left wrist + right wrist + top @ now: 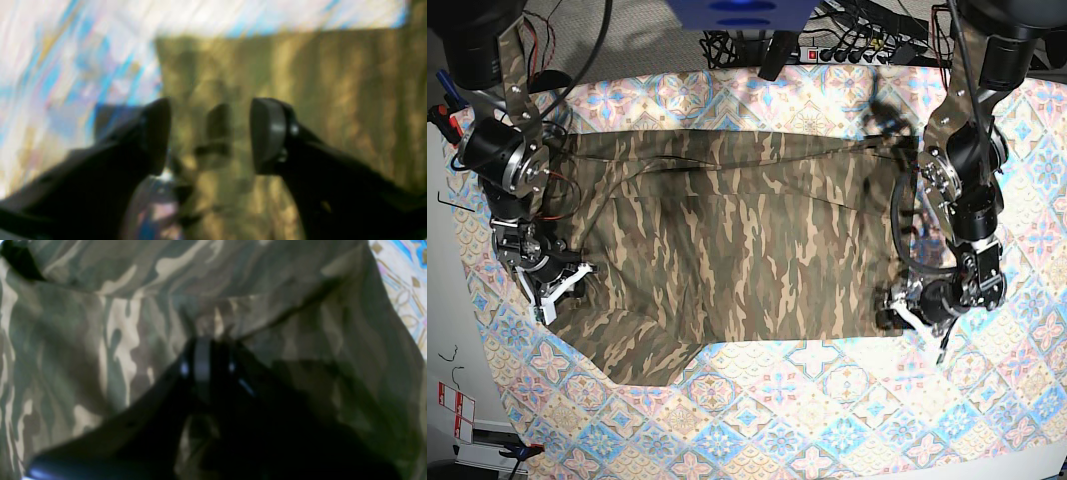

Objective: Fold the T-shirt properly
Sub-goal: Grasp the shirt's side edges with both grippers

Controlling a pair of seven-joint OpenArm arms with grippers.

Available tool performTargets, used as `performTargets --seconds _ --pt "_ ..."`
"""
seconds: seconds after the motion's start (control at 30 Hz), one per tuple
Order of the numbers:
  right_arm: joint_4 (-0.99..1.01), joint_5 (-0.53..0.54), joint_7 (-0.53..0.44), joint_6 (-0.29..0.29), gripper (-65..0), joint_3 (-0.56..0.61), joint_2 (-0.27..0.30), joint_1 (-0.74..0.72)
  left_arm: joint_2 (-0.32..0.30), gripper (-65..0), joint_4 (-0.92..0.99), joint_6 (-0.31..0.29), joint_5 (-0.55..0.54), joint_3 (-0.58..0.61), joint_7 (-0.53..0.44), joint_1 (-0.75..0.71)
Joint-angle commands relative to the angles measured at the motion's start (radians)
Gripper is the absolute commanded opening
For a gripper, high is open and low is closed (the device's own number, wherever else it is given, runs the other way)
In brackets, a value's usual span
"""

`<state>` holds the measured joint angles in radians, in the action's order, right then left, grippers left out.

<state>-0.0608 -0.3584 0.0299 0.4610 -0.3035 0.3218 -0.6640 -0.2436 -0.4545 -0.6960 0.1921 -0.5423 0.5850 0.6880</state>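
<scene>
While both arms sat at opposite ends of the cloth, the T-shirt (727, 250) lay spread across the middle of the patterned tablecloth (807, 400), camo print up, one sleeve sticking out toward the near-left corner in the base view.

Right gripper (206, 340) was at the shirt's left edge in the base view. Right wrist view: jaws pressed together on a bunched ridge of camo fabric, creases running out from the pinch point. Pinching the T-shirt. A bit of tablecloth showed at the top-right corner of that view.

Left gripper (210, 133) was at the shirt's right edge in the base view, near the lower corner. Left wrist view was heavily motion-blurred. Jaws stood apart, fingers (267, 133) spread with a clear gap, shirt fabric visible between and behind them. Nothing clamped; contact with the cloth couldn't be told from the blur. Shirt edge ran just beside the left-hand finger there, tablecloth beyond it.

Some wrinkling showed near the shirt's top-right area in the base view.
</scene>
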Motion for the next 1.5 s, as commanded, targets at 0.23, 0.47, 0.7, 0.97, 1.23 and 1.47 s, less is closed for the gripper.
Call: performTargets --seconds 0.23,0.47,0.7,0.97,1.23,1.47 --pt "0.011 -0.031 0.091 0.005 -60.1 -0.003 0.023 0.005 -0.023 -44.1 -0.016 -0.002 -0.010 0.001 -0.059 0.057" --pt "0.011 -0.034 0.087 0.005 -40.5 -0.001 0.023 0.005 -0.024 -22.4 0.087 -0.002 -0.009 0.003 -0.136 0.040" --pt "0.009 -0.035 0.081 0.005 -26.7 -0.001 0.027 0.005 -0.052 -25.0 0.233 0.129 -0.010 0.001 -0.247 0.029" --pt "0.009 -0.035 0.081 0.005 -26.3 -0.003 0.069 0.006 -0.082 -25.4 0.280 0.164 -0.016 0.003 -0.259 0.022" --pt "0.009 -0.032 0.081 0.005 -26.3 -0.003 0.073 0.006 0.000 -25.9 0.283 0.019 -0.001 0.018 -0.168 0.020" --pt "-0.112 -0.027 0.083 0.003 -26.3 -0.007 0.096 0.013 0.033 -34.2 0.282 -0.002 -0.012 0.083 -0.152 0.016"
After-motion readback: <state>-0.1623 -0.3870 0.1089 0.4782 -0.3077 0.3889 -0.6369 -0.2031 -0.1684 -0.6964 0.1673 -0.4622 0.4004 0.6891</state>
